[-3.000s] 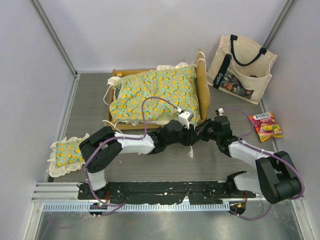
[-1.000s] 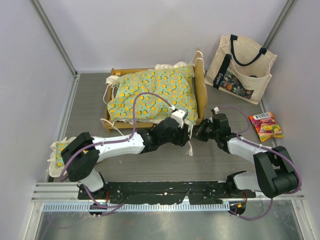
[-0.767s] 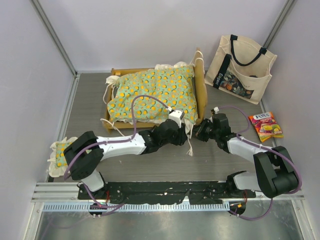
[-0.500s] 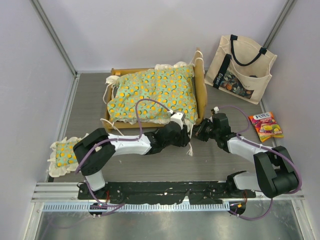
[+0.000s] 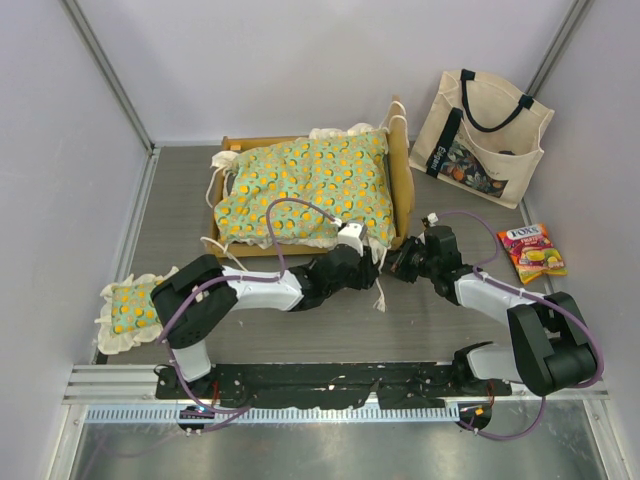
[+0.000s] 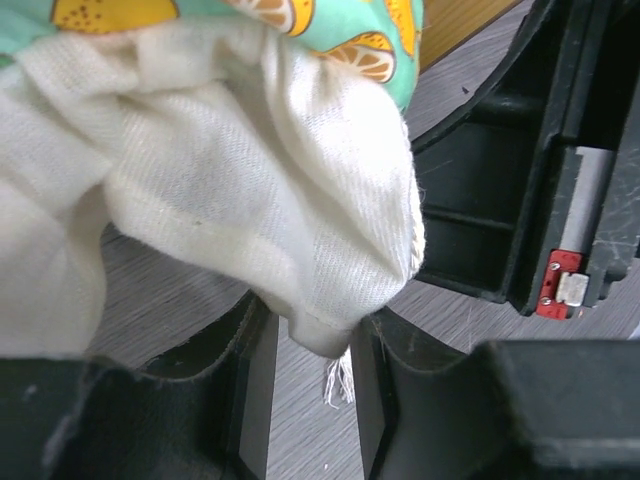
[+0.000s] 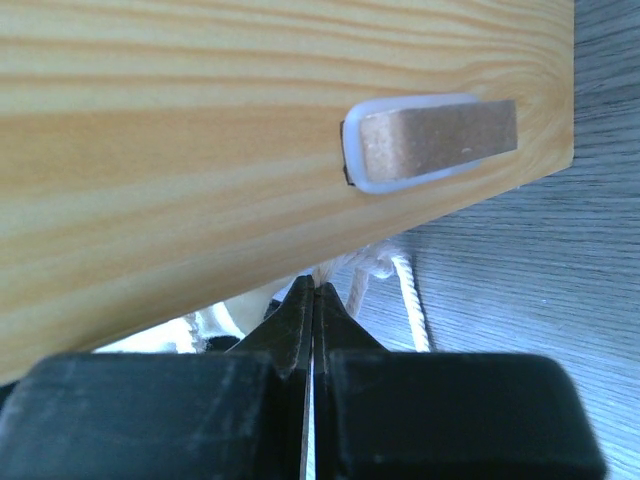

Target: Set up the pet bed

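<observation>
The pet bed's light-wood rectangular frame (image 5: 404, 190) lies near the back of the grey desk (image 5: 330, 330), its long axis running across the robot's front with the curved headboard at the right-hand end. On the frame rests the green orange-print mattress cushion (image 5: 305, 185). It is rumpled, with its cream ruffle spilling over the near rail and thin white ties (image 5: 380, 295) trailing onto the desk just before the frame's near headboard corner.

That corner is where the next move turns. The cushion's loose corner lies straight ahead of the left gripper (image 6: 313, 350), whose jaws are drawn narrow around the tip of the cream ruffle (image 6: 250, 200), with cloth filling the gap between them. The left arm is therefore the nearer one to the cushion, and I judge it should draw that corner toward the headboard post. The right gripper (image 5: 397, 264) sits just outside the same corner, pressed up under the wooden face with its jaws fully together. A white tie runs close by its tips, but I cannot tell whether it is pinched.

Well apart from the frame are a small matching ruffled pillow (image 5: 135, 305) toward the left arm's side, a cream tote bag (image 5: 480, 130) beyond the headboard, and a candy packet (image 5: 533, 252) to the frame's right
</observation>
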Robot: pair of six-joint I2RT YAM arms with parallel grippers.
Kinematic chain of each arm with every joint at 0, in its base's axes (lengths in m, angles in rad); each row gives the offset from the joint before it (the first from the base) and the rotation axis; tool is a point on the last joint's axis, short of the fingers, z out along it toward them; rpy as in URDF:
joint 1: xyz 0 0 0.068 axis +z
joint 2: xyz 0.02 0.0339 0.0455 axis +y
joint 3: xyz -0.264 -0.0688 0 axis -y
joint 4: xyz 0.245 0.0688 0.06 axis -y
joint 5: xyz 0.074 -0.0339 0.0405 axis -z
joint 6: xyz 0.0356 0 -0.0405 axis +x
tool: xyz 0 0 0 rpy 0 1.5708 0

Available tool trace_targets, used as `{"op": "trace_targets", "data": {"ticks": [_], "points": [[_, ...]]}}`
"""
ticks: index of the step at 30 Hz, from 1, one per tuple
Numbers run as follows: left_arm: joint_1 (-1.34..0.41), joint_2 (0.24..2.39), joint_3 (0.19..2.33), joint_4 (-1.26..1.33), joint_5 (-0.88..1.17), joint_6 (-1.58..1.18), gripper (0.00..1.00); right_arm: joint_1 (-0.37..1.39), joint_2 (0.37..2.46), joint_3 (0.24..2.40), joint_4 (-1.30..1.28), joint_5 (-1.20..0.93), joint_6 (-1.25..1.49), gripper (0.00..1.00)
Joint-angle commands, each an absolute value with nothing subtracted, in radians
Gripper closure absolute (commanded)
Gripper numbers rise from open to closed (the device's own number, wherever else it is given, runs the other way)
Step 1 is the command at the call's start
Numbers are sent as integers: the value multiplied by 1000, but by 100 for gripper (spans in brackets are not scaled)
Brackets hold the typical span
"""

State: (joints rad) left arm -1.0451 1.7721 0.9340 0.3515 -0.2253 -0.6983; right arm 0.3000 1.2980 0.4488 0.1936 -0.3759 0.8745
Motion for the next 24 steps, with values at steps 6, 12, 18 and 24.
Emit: {"op": "trace_targets", "data": {"ticks": [6, 12, 18, 24], "points": [[-1037, 1795, 922, 451, -255, -687, 66, 311, 1275, 497, 250, -410, 871, 99], [-1032, 1818, 945, 468, -233, -681, 61, 311, 1273, 494, 255, -419, 876, 99], [-1023, 1835, 963, 474, -235, -683, 68, 310, 1272, 489, 256, -429, 879, 99], [-1017, 1844, 973, 499, -227, -680, 75, 311, 1270, 480, 258, -434, 882, 99]]}}
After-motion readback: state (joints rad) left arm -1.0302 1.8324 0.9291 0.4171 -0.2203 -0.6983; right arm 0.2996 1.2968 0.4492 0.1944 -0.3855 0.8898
